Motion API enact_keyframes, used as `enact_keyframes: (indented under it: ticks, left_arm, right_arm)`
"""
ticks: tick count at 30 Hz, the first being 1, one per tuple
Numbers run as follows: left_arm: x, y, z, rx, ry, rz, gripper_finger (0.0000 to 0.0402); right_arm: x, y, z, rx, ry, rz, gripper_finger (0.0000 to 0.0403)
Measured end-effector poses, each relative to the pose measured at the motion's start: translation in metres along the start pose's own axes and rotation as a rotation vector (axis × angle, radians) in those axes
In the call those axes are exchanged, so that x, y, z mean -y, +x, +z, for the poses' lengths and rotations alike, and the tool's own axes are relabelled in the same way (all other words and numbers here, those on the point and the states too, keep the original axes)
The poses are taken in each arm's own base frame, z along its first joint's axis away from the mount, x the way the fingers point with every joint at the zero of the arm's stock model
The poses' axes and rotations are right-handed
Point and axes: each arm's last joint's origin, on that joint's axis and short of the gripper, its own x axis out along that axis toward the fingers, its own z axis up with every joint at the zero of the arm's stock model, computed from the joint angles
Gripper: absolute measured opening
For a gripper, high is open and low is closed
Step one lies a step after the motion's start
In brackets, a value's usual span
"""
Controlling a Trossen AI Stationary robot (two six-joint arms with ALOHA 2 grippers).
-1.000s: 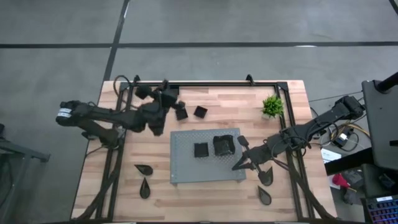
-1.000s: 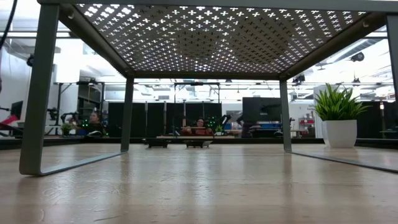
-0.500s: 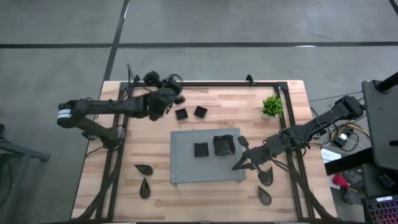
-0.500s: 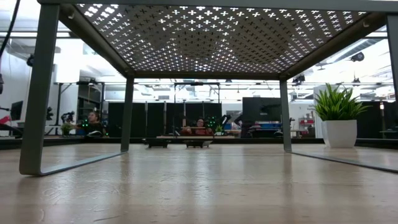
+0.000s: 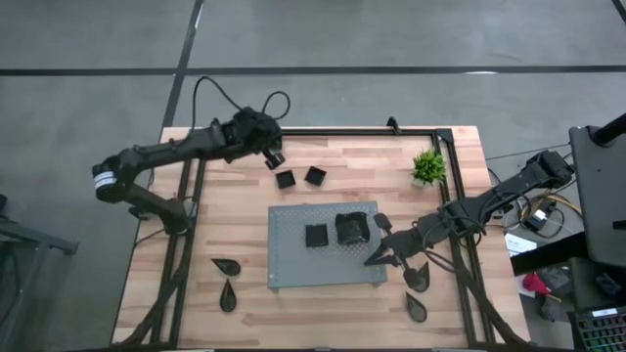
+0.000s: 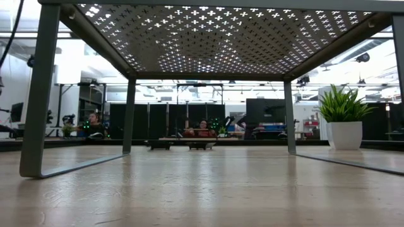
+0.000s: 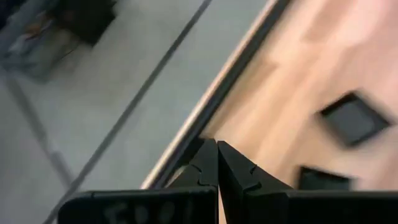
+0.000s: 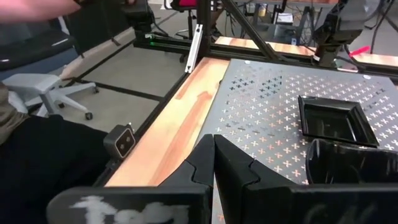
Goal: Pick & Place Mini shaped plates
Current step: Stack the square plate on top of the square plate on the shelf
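**Between picks: two plates on the board, both grippers clenched on nothing**

On the grey board [image 5: 326, 246] at the tabletop's [image 5: 245, 225] centre: a small square plate [image 5: 316, 236] and, just beside it at 3 o'clock, a larger wavy-edged plate [image 5: 352, 228]. Off the board toward 12 o'clock, two more square plates [image 5: 286, 179] [image 5: 315, 175] side by side on the bare wood. Toward 8 o'clock, two teardrop plates [image 5: 226, 265] [image 5: 228, 293]; toward 4 o'clock, two more [image 5: 418, 277] [image 5: 417, 307]. Potted plant [image 5: 427, 166] out at 2 o'clock, no part of the job.

Left gripper [image 5: 275, 156] up near the far edge, at 10 o'clock from the nearer loose square plate, close to it but not touching; fingers pressed together and carrying nothing in the left wrist view [image 7: 217, 165]. Right gripper [image 5: 377, 241] at the board's 3 o'clock edge, just beside the wavy-edged plate, likewise clenched and holding nothing [image 8: 214, 152].

Judged step: between placements, next pick not yet begun. Likely target for the left arm: the square plate closest to it. Needed first: fingers spread, then a descent astride one rim, a firm pinch, a lift and a carry to a free patch of board at 9 o'clock from the plates already there.
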Motion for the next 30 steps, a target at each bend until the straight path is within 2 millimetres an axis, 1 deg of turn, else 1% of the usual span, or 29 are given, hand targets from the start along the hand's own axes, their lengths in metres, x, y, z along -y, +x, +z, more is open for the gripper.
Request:
enact_keyframes:
  ticks: [4,7,10,12,16,19,21,25,30]
  left_arm:
    - [-0.009,0.014,-0.008,-0.108,0.061,0.152,0.0000]
    - [-0.008,0.021,-0.010,-0.155,0.136,0.221,0.0000]
    - [-0.001,0.034,-0.014,-0.205,0.249,0.187,0.0002]
    - [0.004,0.043,-0.017,-0.242,0.332,0.146,0.0011]
    - [0.009,0.067,-0.026,-0.329,0.460,0.138,0.0051]
    - [0.006,0.081,-0.031,-0.396,0.508,0.184,0.0084]
    - [0.005,0.089,-0.035,-0.421,0.530,0.168,0.0097]
    - [0.006,0.105,-0.040,-0.438,0.557,0.123,0.0103]
    - [0.006,0.118,-0.040,-0.416,0.587,0.121,0.0094]
  right_arm:
    - [0.000,0.001,-0.005,-0.023,0.000,-0.002,0.0008]
    - [0.001,-0.003,-0.011,-0.094,-0.002,-0.009,0.0008]
    - [0.002,-0.008,-0.013,-0.126,0.003,-0.013,0.0008]
    - [0.002,-0.011,-0.012,-0.128,0.007,-0.013,0.0008]
    - [0.002,-0.016,-0.011,-0.120,-0.010,-0.012,0.0008]
    - [0.002,-0.019,-0.011,-0.127,-0.021,-0.012,0.0008]
    - [0.002,-0.022,-0.011,-0.132,-0.024,-0.013,0.0008]
    - [0.002,-0.025,-0.012,-0.143,-0.038,-0.015,0.0008]
    - [0.004,-0.026,-0.013,-0.145,-0.037,-0.058,0.0008]
